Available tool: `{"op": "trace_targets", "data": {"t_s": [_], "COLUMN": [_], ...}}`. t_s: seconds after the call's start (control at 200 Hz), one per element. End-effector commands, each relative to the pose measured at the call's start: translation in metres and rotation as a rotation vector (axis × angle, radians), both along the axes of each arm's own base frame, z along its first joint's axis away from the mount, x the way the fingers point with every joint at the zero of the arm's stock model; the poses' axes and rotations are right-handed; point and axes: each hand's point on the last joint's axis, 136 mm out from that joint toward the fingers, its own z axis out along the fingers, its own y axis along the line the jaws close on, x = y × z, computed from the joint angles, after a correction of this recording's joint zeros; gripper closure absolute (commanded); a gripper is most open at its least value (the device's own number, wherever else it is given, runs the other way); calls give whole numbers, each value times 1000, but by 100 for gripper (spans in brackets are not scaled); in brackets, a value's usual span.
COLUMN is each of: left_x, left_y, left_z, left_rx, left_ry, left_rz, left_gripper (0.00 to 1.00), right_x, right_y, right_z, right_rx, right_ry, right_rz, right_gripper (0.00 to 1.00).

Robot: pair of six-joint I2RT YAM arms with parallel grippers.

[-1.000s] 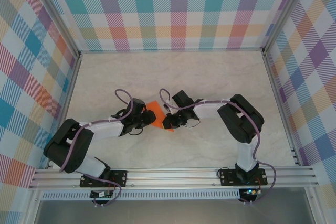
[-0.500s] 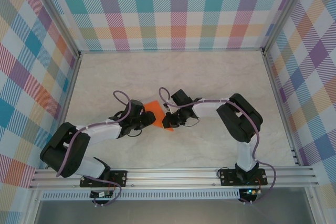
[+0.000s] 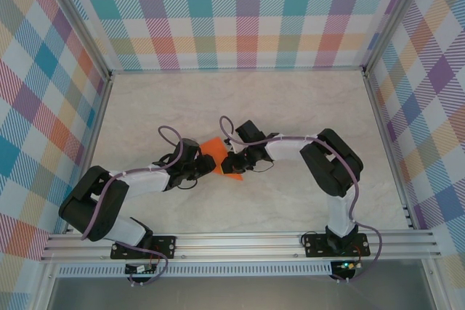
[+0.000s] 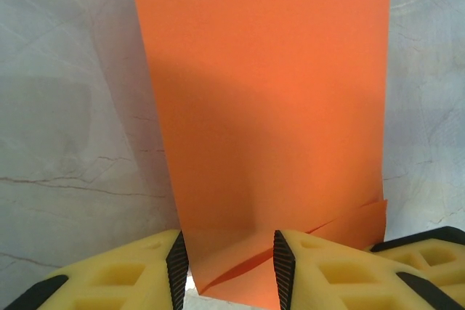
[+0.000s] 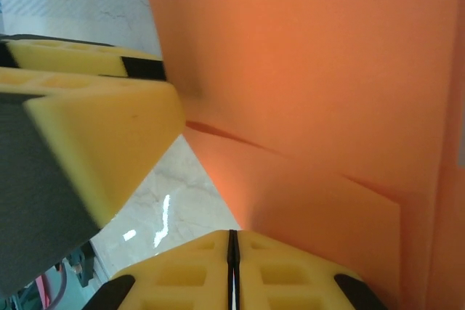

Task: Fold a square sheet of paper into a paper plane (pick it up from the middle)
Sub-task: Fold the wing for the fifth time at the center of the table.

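The square sheet of paper [image 3: 212, 147], bright orange and partly folded, lies on the marble table [image 3: 290, 107] between my two grippers. In the left wrist view the paper [image 4: 269, 92] runs away from me, and a folded flap at its near end lies in the gap of my left gripper [image 4: 227, 270]. That gripper is open, with one finger beside the flap and the other over it. My right gripper [image 5: 233, 241] is shut, its tips against the paper [image 5: 312, 70] at a lifted edge; I cannot tell if paper is pinched. In the top view the left gripper [image 3: 207, 167] and the right gripper [image 3: 227, 165] nearly meet.
The left gripper's yellow finger [image 5: 102, 128] stands close on the left in the right wrist view. Checked walls [image 3: 240, 12] and metal posts close in the table on three sides. A rail [image 3: 240, 245] with both arm bases runs along the near edge.
The right gripper has moved slightly away from the arm bases. The left arm has shifted a little.
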Motion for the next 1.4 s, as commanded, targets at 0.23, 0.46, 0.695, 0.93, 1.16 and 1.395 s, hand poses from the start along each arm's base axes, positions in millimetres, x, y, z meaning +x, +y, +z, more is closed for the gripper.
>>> {"op": "trace_targets", "data": {"t_s": [0.23,0.46,0.695,0.93,1.16,1.395], "left_x": [2,4,6,5,2,-3], "left_y": [-2,-1,-3,-1,1,-7], "left_z": [-1,-1,1,2,5,8], "left_rx": [-24,-21,-27,-23,-35,-106], "left_ry": [3,-1,-6,-1,7,20], "left_rz": [0,8,7,16,28,22], "left_gripper": [63,76,77,74,66,56], "right_x": [-3,5,15,35,39,42], "right_y": [-4,5,-18,-33,-38,-43], "right_z": [-14,45,42,19,-5,-13], "right_rx": [-51,90,-7,-146,-197,-180], "right_ry": [14,-107,-214,-259,-215,-159], "right_rz": [7,-1,-81,-148,-172,-232], "right_gripper": [90,88,83,82,82,82]}}
